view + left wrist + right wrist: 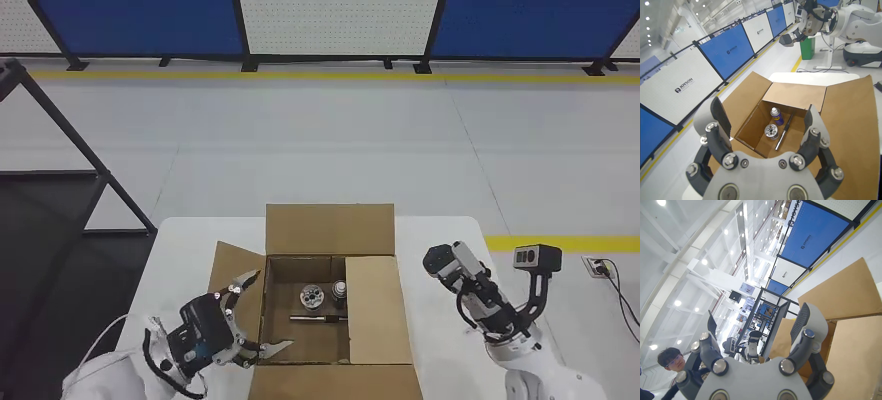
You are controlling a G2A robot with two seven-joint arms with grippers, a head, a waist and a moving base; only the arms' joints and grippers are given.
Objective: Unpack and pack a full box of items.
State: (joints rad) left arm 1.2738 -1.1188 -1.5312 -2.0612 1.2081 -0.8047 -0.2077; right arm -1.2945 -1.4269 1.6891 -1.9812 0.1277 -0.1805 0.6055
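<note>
Since the left gripper [274, 309] hangs at the left rim of the box [330, 228], fingers spread wide and empty, it is much the nearer of the two to what lies inside. Straight ahead of it and lower down, on the box floor, lies the metal rod [784, 130]. Its long axis runs left to right across the box, so one end points back at this gripper and the other away from it. The open fingers [721, 117] stand apart along the near-far line, across that axis, which I judge suits a grasp on the shaft with little turning.

Just beyond the rod, toward the far wall, the round metal part [770, 131] sits close beside it, near but seemingly not touching. The blue spray can [777, 118] stands upright next to that, toward the right. Both crowd the far side of the rod, so a finger coming down there has little room.

The left flap [235, 265] slopes outward under the gripper. The right flap [375, 310] is folded inward over the right part of the opening. It lies between the contents and the right gripper [756, 309], which is also spread open and empty, off to the right over the worktop [440, 350] and aimed upward past the flaps.
</note>
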